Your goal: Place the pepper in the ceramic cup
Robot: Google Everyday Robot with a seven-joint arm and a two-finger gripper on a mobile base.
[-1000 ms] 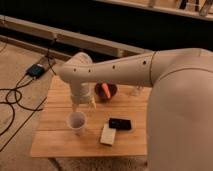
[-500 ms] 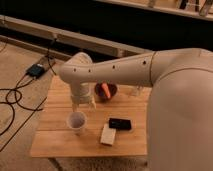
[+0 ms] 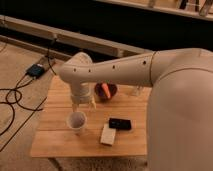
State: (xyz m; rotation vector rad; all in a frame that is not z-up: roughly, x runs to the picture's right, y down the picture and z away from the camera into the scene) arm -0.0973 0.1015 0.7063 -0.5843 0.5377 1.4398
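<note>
The orange-red pepper (image 3: pixel 106 90) lies in a dark red bowl (image 3: pixel 111 94) at the back middle of the wooden table (image 3: pixel 60 142). The white ceramic cup (image 3: pixel 76 121) stands upright near the table's front left. My gripper (image 3: pixel 84 103) points down, just above and slightly behind the cup, left of the bowl. The large white arm crosses the view from the right and hides the table's right side.
A small clear glass (image 3: pixel 136 91) stands right of the bowl. A black flat object (image 3: pixel 120 123) and a white flat object (image 3: pixel 107 135) lie right of the cup. Cables and a small box (image 3: pixel 36 70) lie on the floor to the left.
</note>
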